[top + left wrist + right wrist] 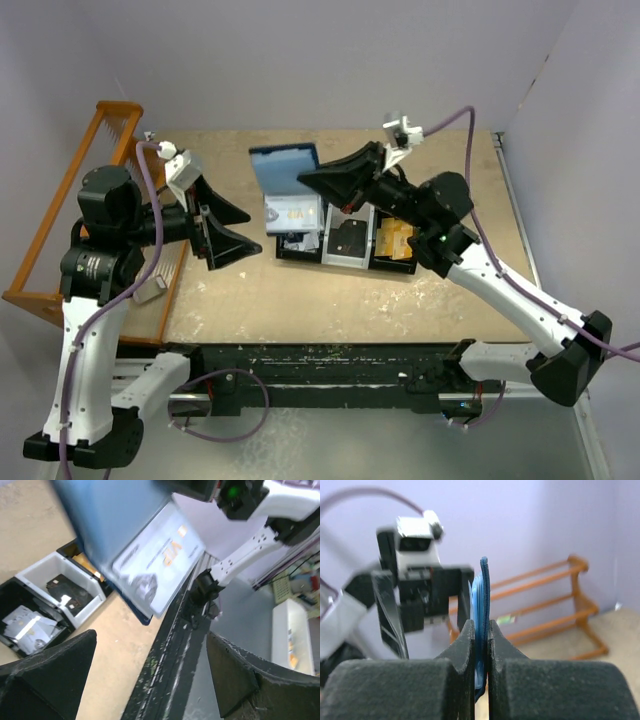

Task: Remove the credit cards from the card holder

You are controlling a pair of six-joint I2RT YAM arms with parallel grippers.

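The card holder (284, 166) hangs open above the table's middle, blue, with a white card (293, 213) showing in its lower face. My right gripper (305, 180) is shut on its edge; in the right wrist view the blue layers (483, 587) stand pinched between the two fingers (480, 630). In the left wrist view the card holder (110, 525) fills the top, and a white card with orange lettering (160, 555) sticks out of it. My left gripper (253, 230) stands just left of the holder, open, with nothing between its fingers (50, 665).
A black three-compartment tray (345, 262) lies under and right of the holder, holding silver cards (25, 625), a black card (350, 240) and orange cards (395, 238). An orange wooden rack (60, 230) lines the left edge.
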